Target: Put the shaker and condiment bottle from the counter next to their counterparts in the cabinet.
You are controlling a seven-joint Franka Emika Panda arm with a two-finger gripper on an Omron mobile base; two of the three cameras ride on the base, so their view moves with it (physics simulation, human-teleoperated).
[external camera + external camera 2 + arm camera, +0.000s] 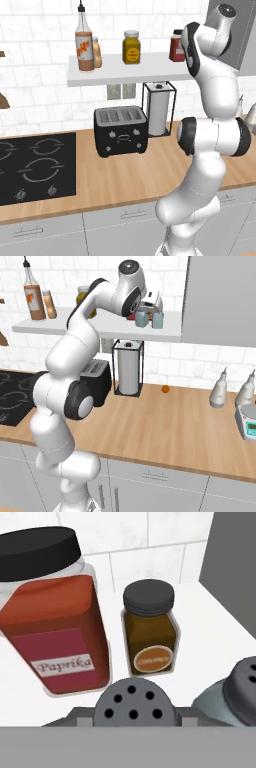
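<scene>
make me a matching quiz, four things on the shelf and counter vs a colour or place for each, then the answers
Things:
1. paprika jar
2. tall bottle with orange label
3. toaster
4. paper towel roll

Descriptions:
A. black, on the counter beside the hob
B. white, inside a black wire holder
C. far end of the shelf from the grey door panel, with a black pour spout
D. red contents, black lid, next to a small brown jar

Pairs: 1-D, 2-C, 3-A, 4-B
</scene>
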